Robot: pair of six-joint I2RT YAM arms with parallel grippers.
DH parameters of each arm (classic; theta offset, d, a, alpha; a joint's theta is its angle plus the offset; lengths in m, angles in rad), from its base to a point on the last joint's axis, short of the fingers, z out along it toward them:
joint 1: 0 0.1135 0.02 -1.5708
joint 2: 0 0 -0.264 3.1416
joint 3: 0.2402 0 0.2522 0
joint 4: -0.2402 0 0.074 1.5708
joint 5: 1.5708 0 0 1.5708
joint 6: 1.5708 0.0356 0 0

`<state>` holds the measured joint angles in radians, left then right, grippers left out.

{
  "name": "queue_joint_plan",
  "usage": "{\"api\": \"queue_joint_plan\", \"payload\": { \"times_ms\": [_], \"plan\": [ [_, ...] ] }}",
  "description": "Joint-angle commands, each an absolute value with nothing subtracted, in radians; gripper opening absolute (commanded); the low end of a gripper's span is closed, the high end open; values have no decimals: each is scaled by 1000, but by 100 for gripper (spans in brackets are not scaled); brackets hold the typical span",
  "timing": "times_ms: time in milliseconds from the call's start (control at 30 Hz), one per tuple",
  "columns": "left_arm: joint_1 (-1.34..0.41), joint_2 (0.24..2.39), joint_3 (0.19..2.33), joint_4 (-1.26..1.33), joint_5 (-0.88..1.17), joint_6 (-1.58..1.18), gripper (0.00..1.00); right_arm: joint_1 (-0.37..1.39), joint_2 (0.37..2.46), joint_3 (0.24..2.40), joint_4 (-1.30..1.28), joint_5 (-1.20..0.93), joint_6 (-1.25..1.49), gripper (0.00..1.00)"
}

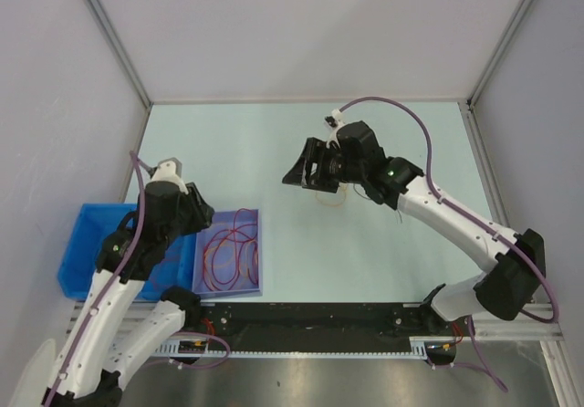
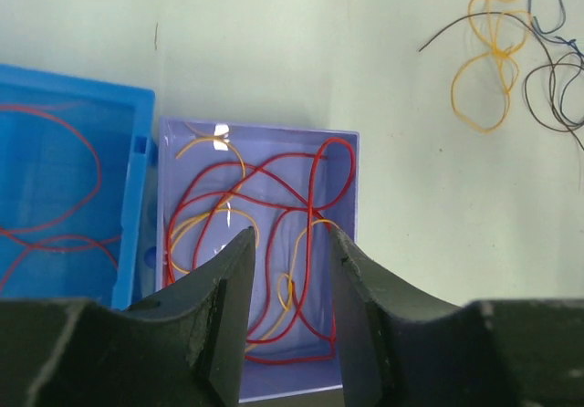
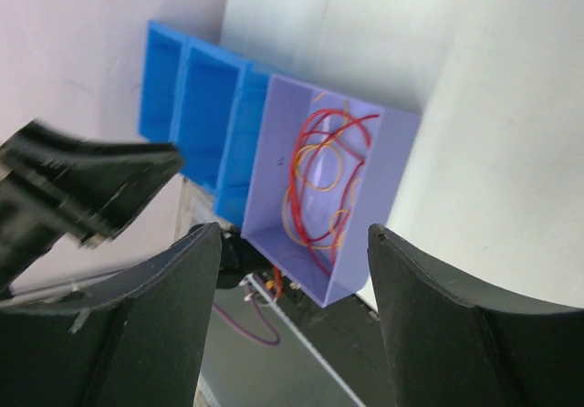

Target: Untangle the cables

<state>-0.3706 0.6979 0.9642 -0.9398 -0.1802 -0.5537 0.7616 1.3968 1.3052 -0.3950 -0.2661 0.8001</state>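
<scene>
Red and yellow cables (image 2: 311, 197) lie in a messy heap inside the purple tray (image 1: 228, 292). They loop over each other and fill most of the tray. The tray sits at the near left of the pale green table (image 1: 274, 133). It is just to the right of a blue bin (image 1: 87, 243), and the two look like they touch. One red cable (image 2: 98, 161) lies in the blue bin by itself.

More cables lie loose on the table, to the right of the tray and farther away. One is a yellow loop (image 2: 498, 53). Thin dark cables (image 2: 526, 77) cross right beside it, and there is a bit of blue among them. I cannot tell how they are knotted.

The left gripper (image 2: 290, 234) hangs above the far left corner of the purple tray. Its jaws are partly open, with a narrow gap. Nothing is between them. It touches no cable.

The right gripper (image 1: 308, 165) is up in the air, out over the middle of the table, well apart from the tray. Its jaws are wide apart and it holds nothing. In the top view the loose cables lie just below it on the table. Its camera looks back at the tray and the bin. Something dark and blurry shows at the left of that view, and I cannot tell what it is.
</scene>
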Motion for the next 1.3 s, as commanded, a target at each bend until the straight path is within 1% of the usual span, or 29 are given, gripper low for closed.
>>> {"api": "queue_joint_plan", "payload": {
  "times_ms": [0, 133, 267, 367, 467, 600, 800, 933, 1033, 1167, 1267],
  "plan": [
    [-364, 598, 928, -870, -170, -422, 43, 712, 1440, 1305, -373, -242, 753, 69],
    [-364, 511, 887, -793, -114, -413, 43, 660, 1491, 1307, -361, -259, 718, 69],
    [-364, 445, 822, -700, -129, -405, 43, 623, 1546, 1315, -321, -308, 646, 70],
    [-364, 431, 785, -663, -155, -396, 43, 579, 1572, 1328, -340, -293, 611, 69],
    [-364, 431, 759, -632, -155, -376, 43, 520, 1582, 1338, -406, -226, 578, 68],
    [-364, 440, 747, -626, -170, -373, 44, 463, 1574, 1338, -526, -19, 543, 68],
    [-364, 430, 733, -623, -181, -382, 45, 422, 1586, 1335, -699, 215, 497, 68],
    [-364, 416, 726, -623, -201, -387, 45, 330, 1586, 1283, -744, 186, 528, 68],
    [-364, 413, 723, -624, -207, -388, 46, 307, 1594, 1238, -756, 176, 532, 68],
    [-364, 411, 721, -624, -207, -388, 46, 296, 1644, 1210, -791, 215, 538, 67],
    [-364, 405, 718, -623, -209, -390, 46, 270, 1651, 1157, -772, 199, 552, 65]
  ]
}}
